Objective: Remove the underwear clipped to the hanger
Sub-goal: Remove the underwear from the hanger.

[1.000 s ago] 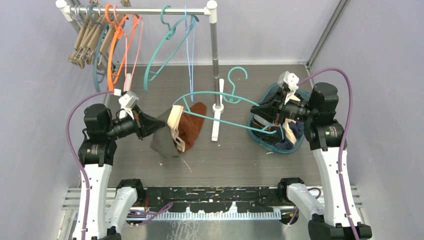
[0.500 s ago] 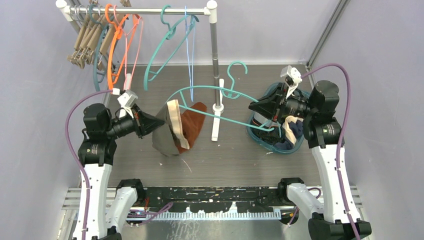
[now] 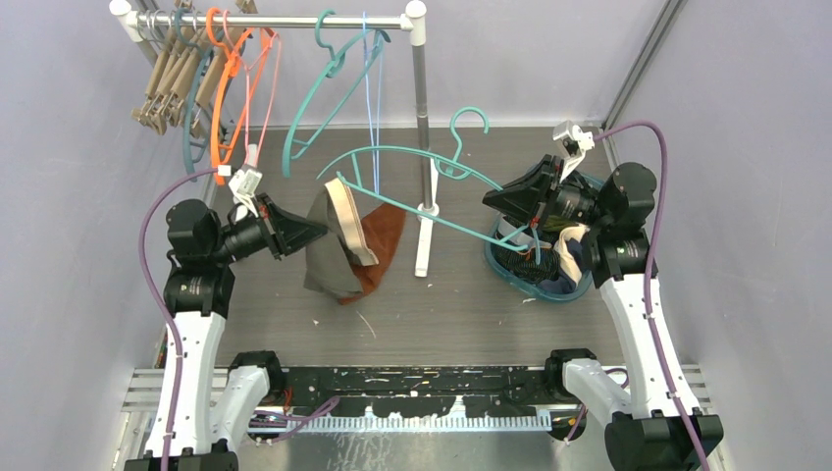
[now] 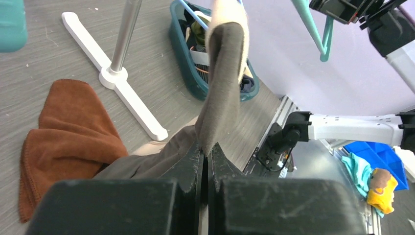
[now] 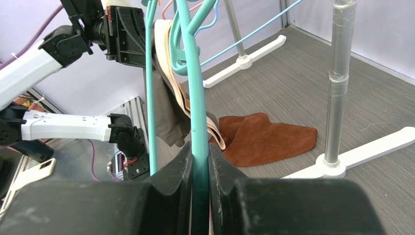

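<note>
grey-brown underwear (image 3: 332, 257) hangs by its cream waistband from the teal hanger (image 3: 432, 216) over the table (image 3: 471, 304). left tool (image 4: 206, 149) is clamped on the cloth, right tool (image 5: 199, 152) on the hanger bar. a firm sideways pull, with the hanger braced, should free it.

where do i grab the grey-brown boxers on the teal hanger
Pinch the loose grey-brown boxer fabric below its cream waistband, coming from the left: the waistband end is up at the teal plastic hanger, the fabric hangs free.
</note>
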